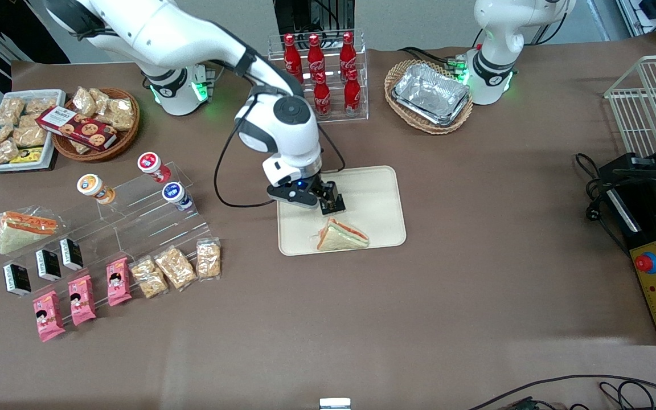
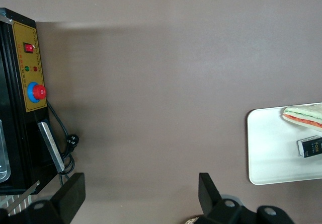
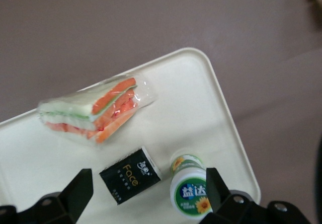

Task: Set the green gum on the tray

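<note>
The cream-beige tray (image 1: 373, 199) lies mid-table; it also shows in the right wrist view (image 3: 191, 108) and the left wrist view (image 2: 271, 148). The green gum (image 3: 190, 189), a small jar with a white lid and green print, rests on the tray beside a black packet (image 3: 130, 175). In the front view the arm hides the jar. My right gripper (image 1: 319, 196) hangs over the tray's working-arm end. Its fingers (image 3: 80, 189) are wide open, with the packet and the jar on the tray below them (image 3: 148, 194). The jar stands well below the fingers.
A wrapped sandwich (image 1: 342, 235) lies on the tray nearer the front camera. Orange (image 1: 94, 188), red (image 1: 151, 165) and blue (image 1: 177, 195) jars stand on an acrylic step toward the working arm's end. Cola bottles (image 1: 322, 68) and a wicker basket of foil trays (image 1: 430, 94) stand farther back.
</note>
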Robot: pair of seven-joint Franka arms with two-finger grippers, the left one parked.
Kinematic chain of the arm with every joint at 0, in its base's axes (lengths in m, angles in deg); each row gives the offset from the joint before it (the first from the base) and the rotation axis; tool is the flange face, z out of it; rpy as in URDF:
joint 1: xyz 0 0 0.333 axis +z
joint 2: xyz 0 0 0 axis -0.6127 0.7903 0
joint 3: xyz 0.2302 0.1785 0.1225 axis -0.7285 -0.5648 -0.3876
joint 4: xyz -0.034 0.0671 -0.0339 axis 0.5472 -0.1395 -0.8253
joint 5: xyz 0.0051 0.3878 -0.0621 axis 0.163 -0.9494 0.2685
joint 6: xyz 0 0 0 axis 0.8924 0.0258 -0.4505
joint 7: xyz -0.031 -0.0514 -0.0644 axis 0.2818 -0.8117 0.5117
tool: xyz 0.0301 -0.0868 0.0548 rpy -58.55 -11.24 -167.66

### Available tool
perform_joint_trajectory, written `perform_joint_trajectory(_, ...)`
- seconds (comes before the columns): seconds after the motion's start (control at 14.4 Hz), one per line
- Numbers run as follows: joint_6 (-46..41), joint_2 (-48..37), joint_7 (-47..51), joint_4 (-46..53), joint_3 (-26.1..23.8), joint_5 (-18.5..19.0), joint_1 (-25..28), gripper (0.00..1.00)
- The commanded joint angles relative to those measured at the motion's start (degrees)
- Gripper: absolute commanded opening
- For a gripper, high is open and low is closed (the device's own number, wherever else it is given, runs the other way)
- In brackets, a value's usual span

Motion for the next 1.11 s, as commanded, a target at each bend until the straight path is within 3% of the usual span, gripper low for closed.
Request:
perform_joint_trajectory(0.0, -14.89, -1.12, -6.77, 10.96, -2.02, -3.41, -0.31, 1.00)
perform_joint_trajectory(0.14, -22.01, -3.31, -13.79, 16.24, -1.58, -8.60, -0.92, 1.00)
perform_joint_trajectory(0.35, -28.89, -8.14, -24.77, 19.86, -1.58, -13.36, -6.88, 1.00)
perform_joint_trajectory(0.62, -33.03, -13.86, -46.37, 19.87, -1.66, -20.65, -20.66, 1.00)
perform_joint_trajectory(1.04, -38.83, -17.64, -69.18, 19.25, -1.66, -22.67, -38.43, 1.00)
